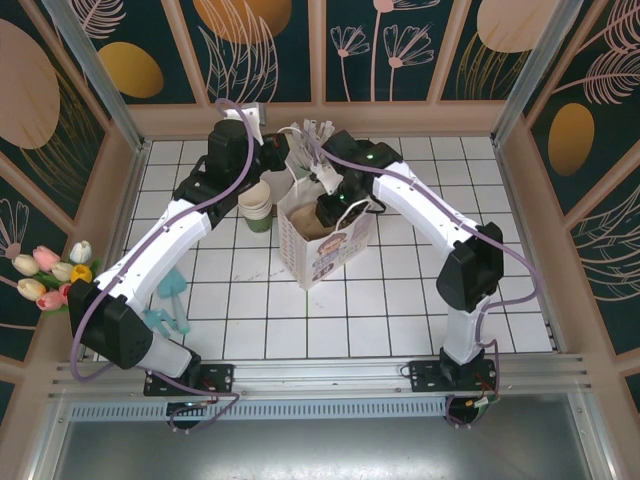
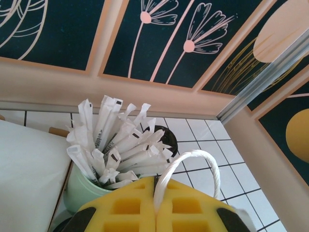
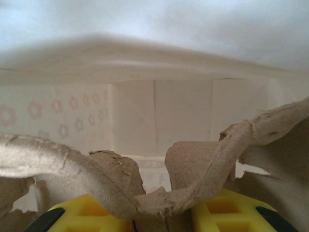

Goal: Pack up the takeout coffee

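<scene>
The bag (image 1: 325, 255) stands upright in the middle of the counter (image 1: 400, 300) with its top open. The left hand (image 2: 155, 208) is shut tight on the bag's white rope handle (image 2: 193, 159). It looks like it holds the handle up and back so the bag does not tip or fold shut. That leaves the mouth wide for the other arm. The right hand (image 3: 159, 220) reaches down inside the bag. Its yellow fingers are partly open around the rough edge of a brown cardboard carrier (image 3: 116, 188). White bag walls rise all around the carrier, so it sits low in the bag. The carrier is likely there to hold a cup steady so the drink does not spill. No cup can be seen in the part of the carrier that shows. Just past the left hand stands the pale green stick cup (image 2: 79, 186), full of white wrapped sticks. Behind those sticks a dark round top peeks out. That seems to be the coffee (image 2: 171, 139), though most of it is hidden. It sits on the counter near the back wall, outside the bag, so it seems not packed yet. The carrier probably has to sit flat in the bag before the coffee goes in.
</scene>
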